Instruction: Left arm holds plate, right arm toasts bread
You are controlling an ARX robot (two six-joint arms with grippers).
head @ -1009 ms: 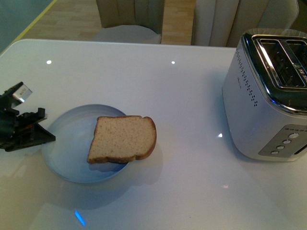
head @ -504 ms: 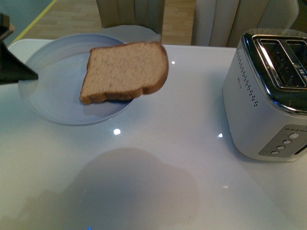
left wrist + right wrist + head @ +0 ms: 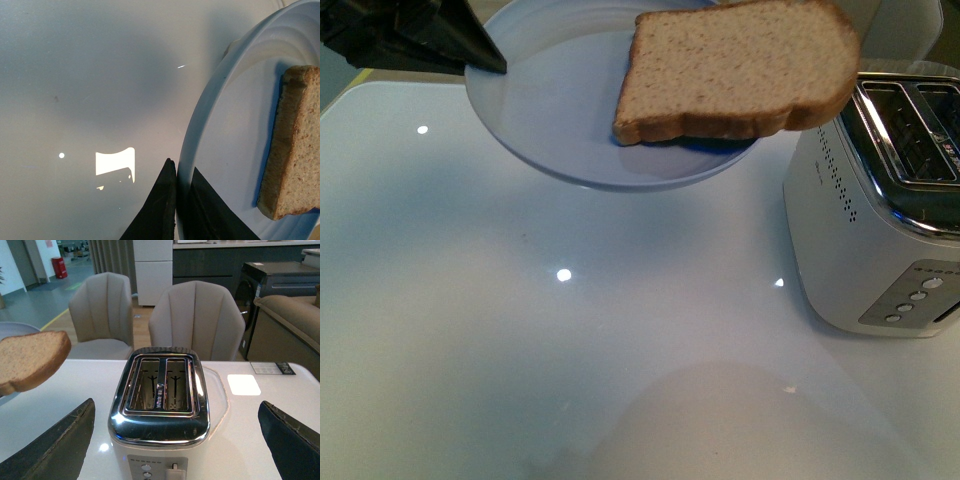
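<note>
Glossy white surface (image 3: 520, 340) carries a silver toaster (image 3: 880, 200) at its right. Above it, the left tool (image 3: 470, 50) pinches the rim of the pale blue plate (image 3: 550, 110). The bread (image 3: 740, 65) lies on the plate, overhanging toward the toaster. The right tool (image 3: 176, 405) gapes wide, empty.

The bread (image 3: 740, 65) is coloured light brown with tiny specks — the crust darker. Under the bread a pale blue plate (image 3: 560, 110) is seen; beside it, a white toaster (image 3: 840, 240), silver-topped and dotted.
</note>
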